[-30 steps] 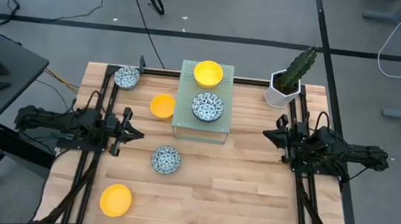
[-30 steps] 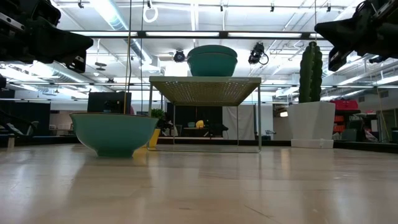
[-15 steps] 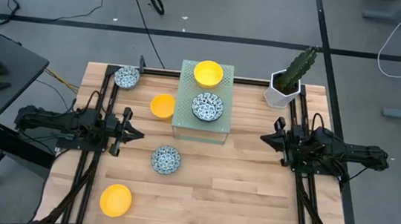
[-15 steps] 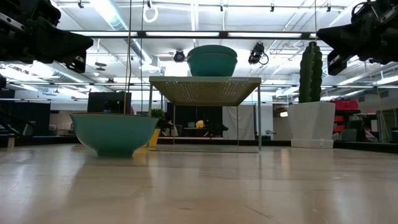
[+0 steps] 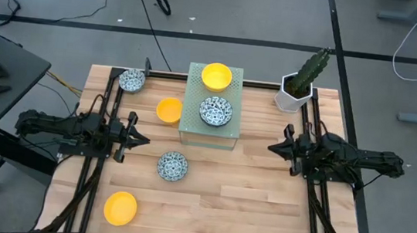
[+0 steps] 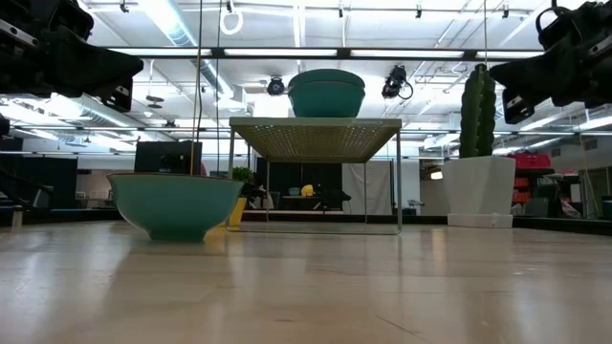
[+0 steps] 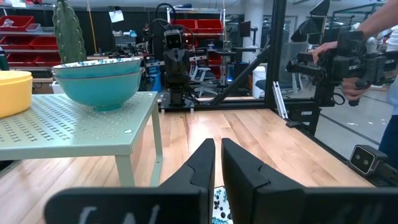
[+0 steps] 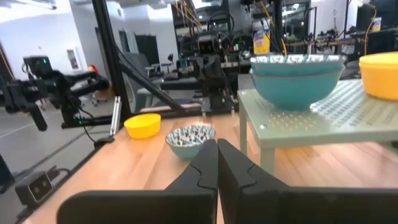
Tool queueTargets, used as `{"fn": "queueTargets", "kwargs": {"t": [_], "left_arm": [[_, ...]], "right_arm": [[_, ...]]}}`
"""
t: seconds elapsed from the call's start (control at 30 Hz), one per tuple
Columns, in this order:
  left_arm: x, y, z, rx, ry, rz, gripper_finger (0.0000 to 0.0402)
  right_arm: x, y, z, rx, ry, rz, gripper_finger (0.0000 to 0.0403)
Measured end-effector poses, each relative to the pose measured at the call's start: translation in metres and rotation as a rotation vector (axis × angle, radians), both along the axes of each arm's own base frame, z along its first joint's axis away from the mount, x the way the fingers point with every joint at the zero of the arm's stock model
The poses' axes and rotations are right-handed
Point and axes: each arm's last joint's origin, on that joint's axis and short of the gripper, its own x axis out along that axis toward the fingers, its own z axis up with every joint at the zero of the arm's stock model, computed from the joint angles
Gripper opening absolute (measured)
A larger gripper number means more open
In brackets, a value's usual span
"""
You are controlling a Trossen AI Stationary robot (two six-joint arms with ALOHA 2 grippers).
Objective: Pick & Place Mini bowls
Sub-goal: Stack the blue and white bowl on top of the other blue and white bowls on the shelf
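At least seven mini bowls: three or more on rack at table's far edge, four toward left edge. Left gripper nearly closed, right gripper clenched, both empty. Right half bare except for potted cactus.

On the pale green perforated stand sit a plain bright yellow bowl and two nested white bowls with dense blue pattern. The worktop is light wood with visible grain. On it are two more plain yellow bowls and two more blue-patterned white ones. A green cactus stands in a white pot. Both end effectors are black.
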Motion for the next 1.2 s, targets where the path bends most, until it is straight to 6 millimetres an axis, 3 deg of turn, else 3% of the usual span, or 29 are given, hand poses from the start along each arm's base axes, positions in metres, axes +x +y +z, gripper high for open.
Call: {"fn": "queueTargets", "kwargs": {"t": [1.2], "left_arm": [[0.0000,0.0000,0.0000,0.000,0.000,0.000,0.0034]], "right_arm": [[0.0001,-0.0009,-0.0010,0.006,0.011,-0.030,0.0026]]}}
